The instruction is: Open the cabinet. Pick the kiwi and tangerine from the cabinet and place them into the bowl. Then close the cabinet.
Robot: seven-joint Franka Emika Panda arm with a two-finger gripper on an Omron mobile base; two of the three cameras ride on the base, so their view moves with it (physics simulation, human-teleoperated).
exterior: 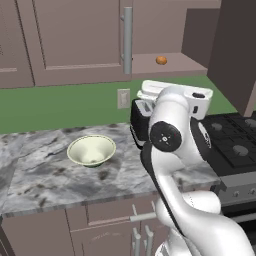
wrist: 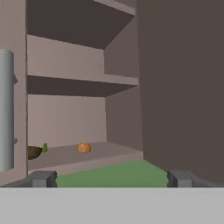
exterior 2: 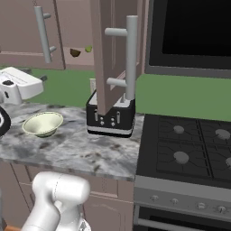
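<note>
The cabinet (exterior: 75,40) is hanging on the wall above the tabletop (exterior: 45,175), its right door (exterior 2: 113,54) standing swung open and its left door shut. No brand, label or writing is showing readably anywhere; the toaster (exterior 2: 110,118) front is carrying small knobs but no legible text. The stove (exterior 2: 189,153) is sitting right of the tabletop, the toaster just beside it under the open door. The bowl (exterior: 91,150) is sitting upright on the tabletop, left of the toaster, well apart from the cabinet shelf. The gripper (wrist: 111,178) is pointing into the open cabinet with fingers spread wide, gripping nothing. The tangerine (wrist: 84,148) is lying on the bottom shelf. The kiwi (wrist: 34,152) is lying left of it, partly hidden by the door edge (wrist: 6,109), a tiny green object (wrist: 44,148) just beside it.
</note>
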